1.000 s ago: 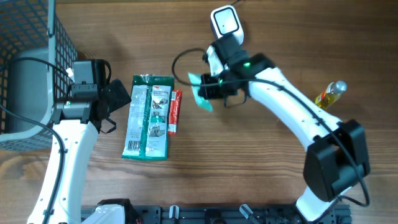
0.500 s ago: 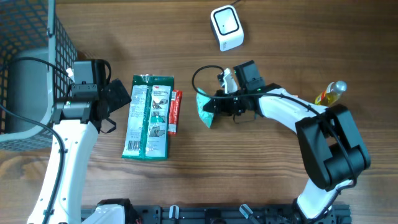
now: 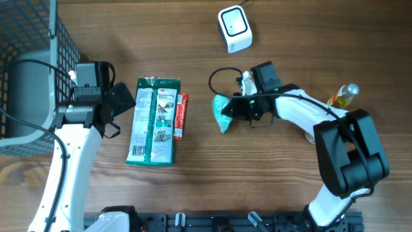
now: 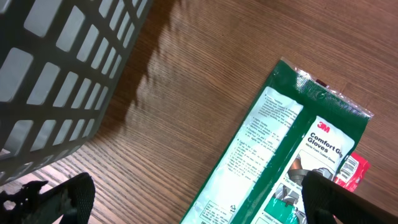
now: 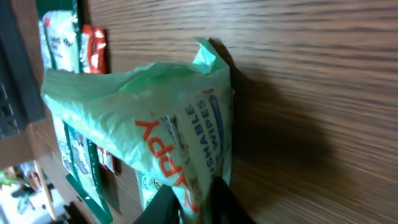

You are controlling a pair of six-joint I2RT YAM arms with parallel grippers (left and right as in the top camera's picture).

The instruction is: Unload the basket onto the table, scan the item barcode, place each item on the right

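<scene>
A pale green wipes packet [image 3: 223,111] with orange lettering lies low over the wood at table centre. My right gripper [image 3: 234,110] comes at it from the right. In the right wrist view the packet [image 5: 168,124] fills the frame, its lower edge pinched between my two dark fingers [image 5: 227,202], which stand close together. The white barcode scanner [image 3: 234,28] sits at the back, apart from the packet. My left gripper [image 3: 120,109] hangs wide open at the left edge of a green gloves pack [image 3: 153,120], holding nothing; that pack [image 4: 292,162] lies below and to the right of its fingertips [image 4: 65,196].
A red packet [image 3: 181,116] lies against the gloves pack's right side. A dark plastic basket [image 3: 32,38] fills the back left corner. A small yellow bottle [image 3: 342,96] lies at the right. A black cable [image 3: 222,74] loops behind the right wrist.
My right arm has swung the wipes packet away from the scanner, down and to the right toward table centre. The left arm has not moved.
</scene>
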